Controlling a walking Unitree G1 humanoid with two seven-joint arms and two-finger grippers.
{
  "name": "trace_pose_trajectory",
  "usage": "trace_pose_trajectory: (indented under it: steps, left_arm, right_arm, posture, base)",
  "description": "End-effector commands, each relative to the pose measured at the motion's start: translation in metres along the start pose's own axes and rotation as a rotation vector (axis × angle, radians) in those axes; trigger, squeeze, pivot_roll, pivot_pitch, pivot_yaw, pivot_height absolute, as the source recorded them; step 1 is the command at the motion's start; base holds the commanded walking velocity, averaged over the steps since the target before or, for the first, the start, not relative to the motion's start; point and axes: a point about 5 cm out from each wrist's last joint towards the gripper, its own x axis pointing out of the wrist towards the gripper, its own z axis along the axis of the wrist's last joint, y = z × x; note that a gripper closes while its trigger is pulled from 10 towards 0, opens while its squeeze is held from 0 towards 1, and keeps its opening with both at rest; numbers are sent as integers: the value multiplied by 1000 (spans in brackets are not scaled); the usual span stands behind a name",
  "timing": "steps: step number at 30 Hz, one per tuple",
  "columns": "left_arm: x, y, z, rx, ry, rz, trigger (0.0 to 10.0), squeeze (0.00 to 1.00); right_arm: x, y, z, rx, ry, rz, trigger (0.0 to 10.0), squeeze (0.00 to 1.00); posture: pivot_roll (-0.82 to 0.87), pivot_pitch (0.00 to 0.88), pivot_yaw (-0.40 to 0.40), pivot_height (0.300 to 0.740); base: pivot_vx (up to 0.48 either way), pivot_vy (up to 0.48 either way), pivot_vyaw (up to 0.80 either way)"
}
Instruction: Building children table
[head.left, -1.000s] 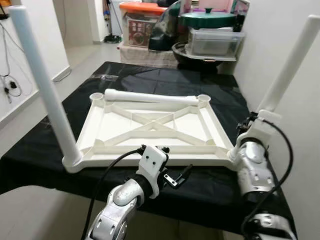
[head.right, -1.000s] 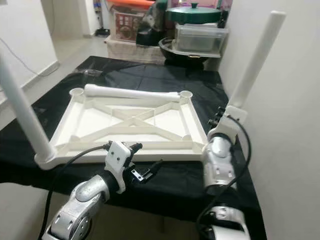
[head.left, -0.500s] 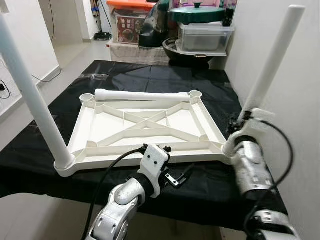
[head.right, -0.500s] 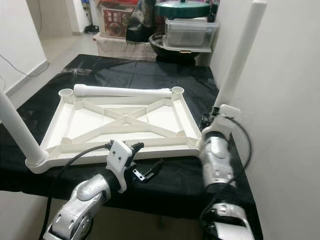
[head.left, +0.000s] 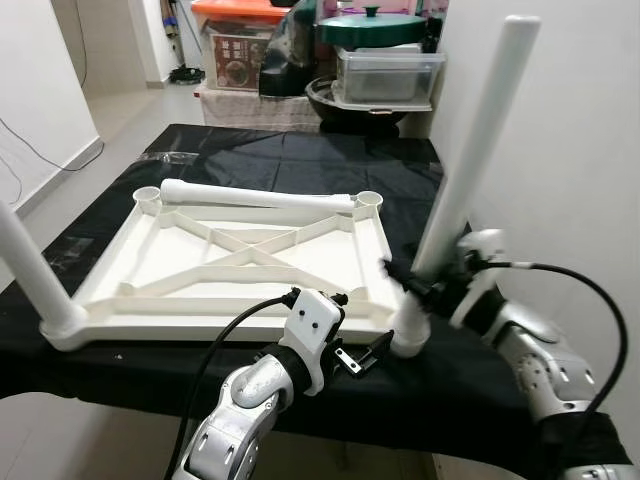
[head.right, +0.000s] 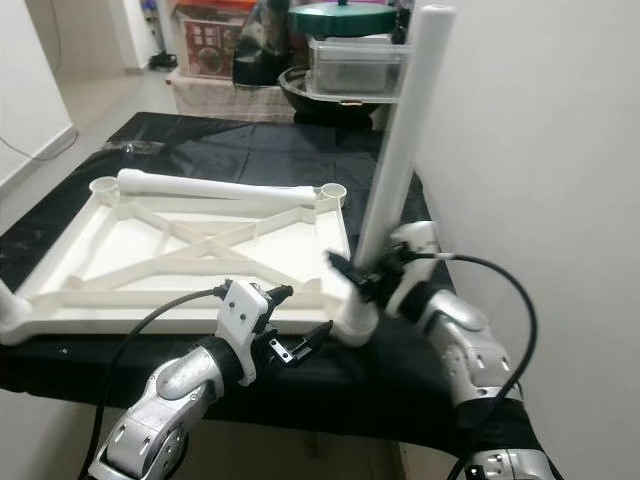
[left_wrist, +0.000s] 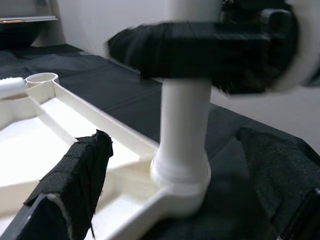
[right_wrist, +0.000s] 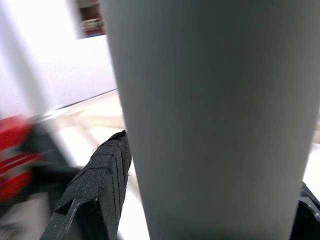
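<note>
The white tabletop (head.left: 240, 265) lies upside down on the desk (head.left: 300, 160), mid-frame. The right end effector (head.left: 425, 290) appears clenched around the leg (head.left: 460, 190) at lower right; the left end effector (head.left: 365, 355) hangs released nearby. Sideways pull could lever the leg from its socket.

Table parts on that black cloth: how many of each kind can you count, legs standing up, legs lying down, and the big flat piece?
Legs standing in corner sockets: 2, the right leg with the right gripper around it, and the left leg
Legs lying loose: 1, the loose leg across the far edge
Upturned tabletop: 1
Total: 4
</note>
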Motion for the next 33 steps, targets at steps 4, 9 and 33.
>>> trace_pose_trajectory:
  steps: [4, 9, 33]
  left_arm:
    - [0, 1, -2, 3, 5, -2, 10000, 0]
    - [0, 2, -4, 2, 6, -2, 10000, 0]
    - [-1, -2, -5, -2, 3, -5, 10000, 0]
  right_arm:
    - [7, 8, 0, 16, 9, 91, 10000, 0]
    - [16, 4, 3, 3, 4, 56, 0, 0]
    - [-29, -47, -18, 140, -146, -1574, 0, 0]
  posture:
    - [105, 0, -55, 740]
    - [105, 0, -55, 740]
    - [73, 0, -50, 740]
  base:
    - [0, 0, 0]
    - [0, 0, 0]
    - [0, 0, 0]
